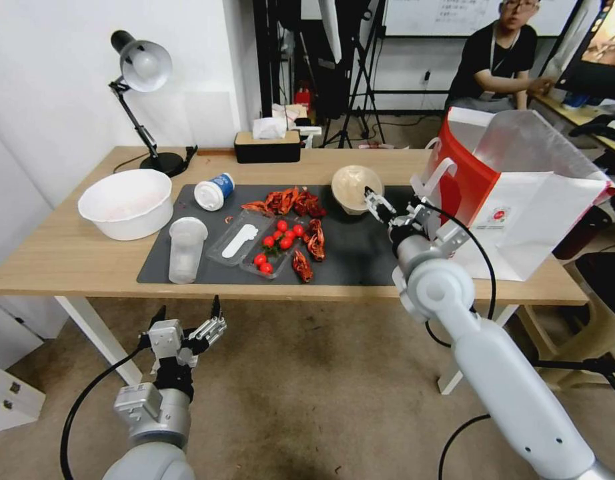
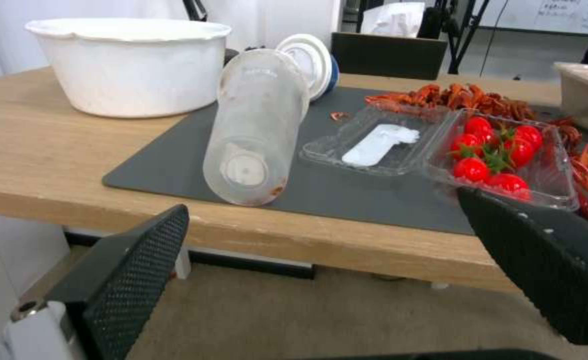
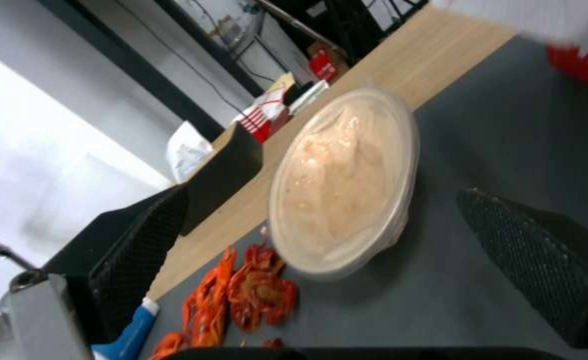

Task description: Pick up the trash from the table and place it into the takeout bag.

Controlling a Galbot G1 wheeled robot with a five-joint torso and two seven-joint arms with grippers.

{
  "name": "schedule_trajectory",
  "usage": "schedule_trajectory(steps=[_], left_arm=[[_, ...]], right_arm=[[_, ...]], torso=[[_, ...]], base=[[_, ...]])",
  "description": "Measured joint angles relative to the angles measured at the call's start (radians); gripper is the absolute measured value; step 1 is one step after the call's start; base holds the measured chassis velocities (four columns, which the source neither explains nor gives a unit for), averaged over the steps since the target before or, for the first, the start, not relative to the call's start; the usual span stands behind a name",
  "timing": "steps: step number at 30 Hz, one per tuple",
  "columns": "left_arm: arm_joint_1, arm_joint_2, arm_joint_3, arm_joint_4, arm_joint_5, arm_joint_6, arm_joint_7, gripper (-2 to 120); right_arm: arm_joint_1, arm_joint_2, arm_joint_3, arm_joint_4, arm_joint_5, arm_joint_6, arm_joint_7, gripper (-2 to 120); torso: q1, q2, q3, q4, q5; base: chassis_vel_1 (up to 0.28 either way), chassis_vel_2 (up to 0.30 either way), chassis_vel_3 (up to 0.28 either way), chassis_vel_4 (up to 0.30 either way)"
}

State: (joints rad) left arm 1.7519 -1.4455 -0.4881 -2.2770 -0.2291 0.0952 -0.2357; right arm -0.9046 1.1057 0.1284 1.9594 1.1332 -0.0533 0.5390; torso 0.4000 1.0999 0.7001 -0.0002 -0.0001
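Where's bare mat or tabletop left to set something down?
Free: dark mat between the crayfish shells and the takeout bag, below the beige bowl; the right gripper hangs open at the bowl. Bare wood on the table in front of the white basin. Crowded: mat's left half, around the clear cup and tomato tray.

Silver-grey jointed arms, black cables — black mesh-padded tool (image 1: 186, 319) fingers
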Motion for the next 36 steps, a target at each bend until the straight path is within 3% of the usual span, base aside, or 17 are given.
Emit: schedule_trajectory(steps=[5,18,36], left_arm=[[-0.001,-0.005,0.003,0.001,0.003,0.0,0.0,100],[0.001,-0.005,0.009,-0.002,0.007,0.005,-0.001,100],[0.0,0.0,0.006,-0.001,-0.018,0.01,-0.003,100]], right_arm=[[0.08,0.022,0.001,-0.055,0.123,-0.037,0.088,100],[0.257,0.0,-0.041,-0.15,0.229,-0.176,0.29,100],[0.395,0.057,-0.079,-0.334,0.346,-0.249,0.352,100]], torso=[[0.0,0.0,0.0,0.0001,0.0001],[0.0,0.0,0.0,0.0002,0.0001],[0.0,0.0,0.0,0.0002,0.0001]], base=[[0.0,0.0,0.0,0.0],[0.0,0.0,0.0,0.0],[0.0,0.0,0.0,0.0]])
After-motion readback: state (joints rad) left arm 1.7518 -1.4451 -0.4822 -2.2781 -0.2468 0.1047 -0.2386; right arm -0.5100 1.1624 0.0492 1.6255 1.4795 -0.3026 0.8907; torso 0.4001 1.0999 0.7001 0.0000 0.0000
